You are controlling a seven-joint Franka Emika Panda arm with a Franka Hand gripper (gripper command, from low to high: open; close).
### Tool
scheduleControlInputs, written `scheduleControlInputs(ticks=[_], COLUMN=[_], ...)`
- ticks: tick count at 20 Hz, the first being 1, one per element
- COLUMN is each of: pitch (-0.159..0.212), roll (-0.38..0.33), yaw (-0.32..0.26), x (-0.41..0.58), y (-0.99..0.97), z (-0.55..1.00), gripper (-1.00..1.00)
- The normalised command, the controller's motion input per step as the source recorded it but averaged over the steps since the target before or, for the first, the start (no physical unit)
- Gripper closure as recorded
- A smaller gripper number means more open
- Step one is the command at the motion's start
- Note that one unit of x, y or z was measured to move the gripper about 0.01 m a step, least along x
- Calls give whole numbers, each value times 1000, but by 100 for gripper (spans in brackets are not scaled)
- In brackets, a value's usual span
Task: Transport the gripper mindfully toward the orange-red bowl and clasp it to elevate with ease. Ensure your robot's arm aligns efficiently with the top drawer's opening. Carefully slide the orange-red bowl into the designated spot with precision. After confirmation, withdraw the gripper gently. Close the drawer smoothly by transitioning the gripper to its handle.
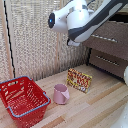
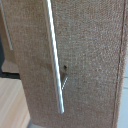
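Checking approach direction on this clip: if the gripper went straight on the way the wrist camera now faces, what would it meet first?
Most likely the silver bar handle on the brown drawer front, which fills the wrist view. The jaws themselves are not visible in the wrist view and only blurred in the exterior view, so the exact line and the depth remain uncertain.

Box (image 1: 79, 80) print unreadable (too blurred).

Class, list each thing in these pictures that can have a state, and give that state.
red basket: upright, nothing seen inside
pink cup: upright
printed box: standing upright
top drawer: open or shut, cannot tell
robot's arm: raised high
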Motion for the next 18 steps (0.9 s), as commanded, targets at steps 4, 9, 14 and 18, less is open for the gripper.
scheduleControlInputs(ticks=[4,9,14,18], pitch=[88,4,-25,-38], roll=[-167,-42,0,-5], yaw=[144,141,116,62], x=[0,3,2,2], y=[-258,-595,-670,-476], z=[-60,0,0,0], gripper=[-100,-100,-100,-100])
